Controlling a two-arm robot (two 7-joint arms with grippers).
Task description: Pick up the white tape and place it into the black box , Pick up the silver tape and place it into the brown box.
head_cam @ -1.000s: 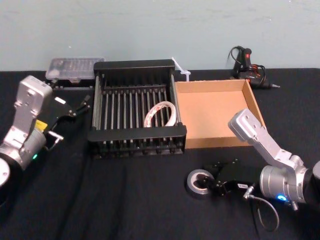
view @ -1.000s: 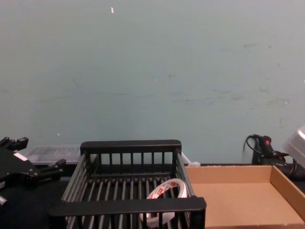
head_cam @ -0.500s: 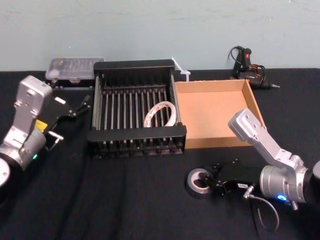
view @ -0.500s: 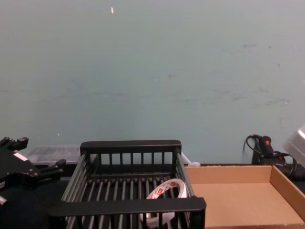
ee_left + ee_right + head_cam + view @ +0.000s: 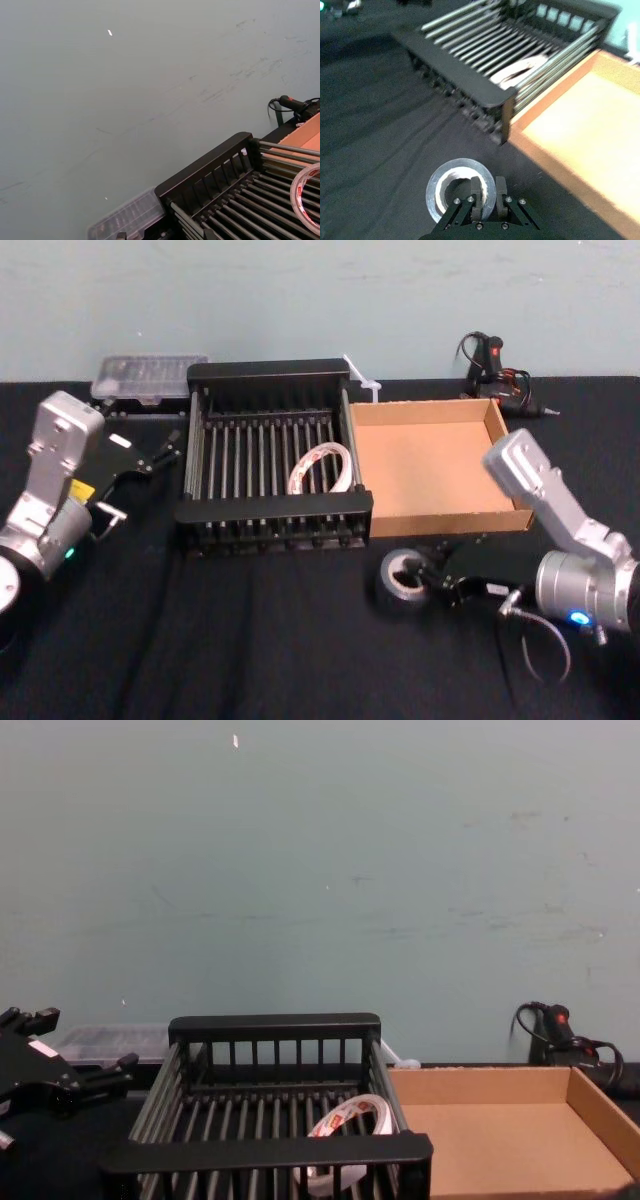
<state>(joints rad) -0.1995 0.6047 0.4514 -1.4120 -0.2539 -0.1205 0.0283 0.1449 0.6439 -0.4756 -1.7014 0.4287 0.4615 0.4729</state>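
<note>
Its near wall hidden by the pinching fingers (image 5: 478, 186), the silver tape (image 5: 434, 190) is gripped by the right gripper (image 5: 489, 185) towards the desk's (image 5: 250, 640) front edge, just before the brown box (image 5: 440, 524); the left gripper (image 5: 158, 452) is parked, fingers spread, by the black box (image 5: 275, 508).

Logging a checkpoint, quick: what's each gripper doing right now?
Left gripper: open, holding nothing.
Right gripper: closed on the silver tape, pinching its wall.
</note>
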